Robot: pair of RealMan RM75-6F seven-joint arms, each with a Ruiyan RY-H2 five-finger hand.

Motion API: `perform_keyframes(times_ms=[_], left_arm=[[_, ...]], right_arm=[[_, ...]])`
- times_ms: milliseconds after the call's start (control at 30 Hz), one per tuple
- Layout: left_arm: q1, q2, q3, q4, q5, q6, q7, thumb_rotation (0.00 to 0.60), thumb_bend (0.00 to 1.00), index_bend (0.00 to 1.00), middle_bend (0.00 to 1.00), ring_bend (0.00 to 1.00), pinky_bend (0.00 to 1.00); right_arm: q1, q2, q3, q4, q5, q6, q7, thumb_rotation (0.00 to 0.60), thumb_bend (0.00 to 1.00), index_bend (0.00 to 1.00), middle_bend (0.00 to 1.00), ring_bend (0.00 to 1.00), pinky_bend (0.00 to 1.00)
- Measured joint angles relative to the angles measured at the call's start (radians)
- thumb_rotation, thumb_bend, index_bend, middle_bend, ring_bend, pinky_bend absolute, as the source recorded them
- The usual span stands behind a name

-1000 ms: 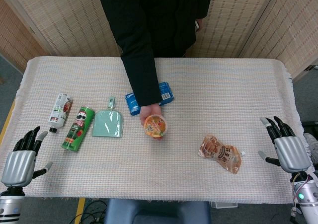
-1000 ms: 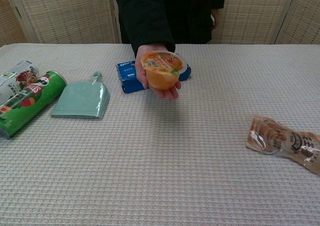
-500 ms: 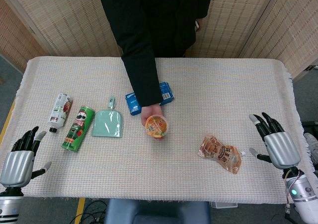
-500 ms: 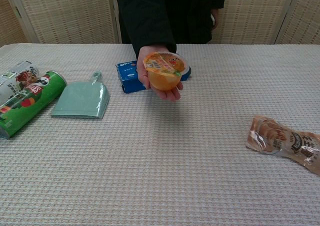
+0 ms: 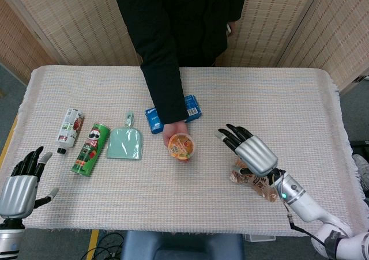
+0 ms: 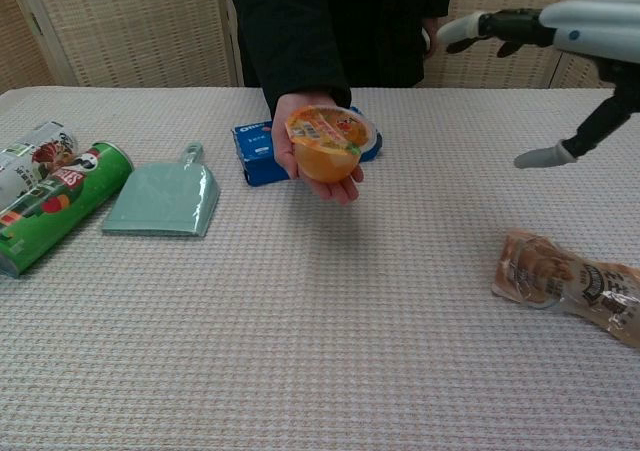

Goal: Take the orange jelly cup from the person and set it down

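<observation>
The orange jelly cup (image 5: 181,146) (image 6: 329,144) rests in the person's palm (image 6: 300,161), held out above the table's middle. My right hand (image 5: 249,150) (image 6: 545,46) hovers raised to the right of the cup, fingers spread toward it, holding nothing and a clear gap away from it. My left hand (image 5: 22,178) stays raised at the near left corner with fingers apart and empty; the chest view does not show it.
A snack packet (image 5: 256,181) (image 6: 565,285) lies under my right arm. A blue box (image 5: 173,115) sits behind the cup. A teal dustpan (image 5: 125,142), a green crisp can (image 5: 91,148) and a small bottle (image 5: 70,130) lie at left on the cloth-covered table (image 5: 277,98).
My right hand has swung left from the table's right edge toward the cup, now above the snack packet. The left hand has barely shifted. The person's hand holds steady.
</observation>
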Motion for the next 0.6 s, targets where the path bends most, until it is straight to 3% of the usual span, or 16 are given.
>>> perform_keyframes(times_ms=[133, 333, 600], left_arm=[[0.011, 0.005, 0.000, 0.006, -0.005, 0.012, -0.024, 0.600, 0.22, 0.14, 0.05, 0.10, 0.22], [0.027, 0.014, 0.004, 0.019, -0.012, 0.025, -0.045, 0.600, 0.22, 0.14, 0.05, 0.10, 0.22], [0.047, 0.027, 0.007, 0.032, -0.017, 0.042, -0.070, 0.600, 0.22, 0.14, 0.05, 0.10, 0.22]], right_arm=[[0.114, -0.104, 0.031, 0.035, 0.057, -0.124, -0.033, 0.600, 0.16, 0.00, 0.01, 0.00, 0.13], [0.246, -0.257, 0.074, 0.155, 0.144, -0.220, -0.081, 0.600, 0.16, 0.00, 0.00, 0.00, 0.13], [0.331, -0.338, 0.096, 0.254, 0.240, -0.270, -0.124, 0.600, 0.18, 0.00, 0.01, 0.00, 0.13]])
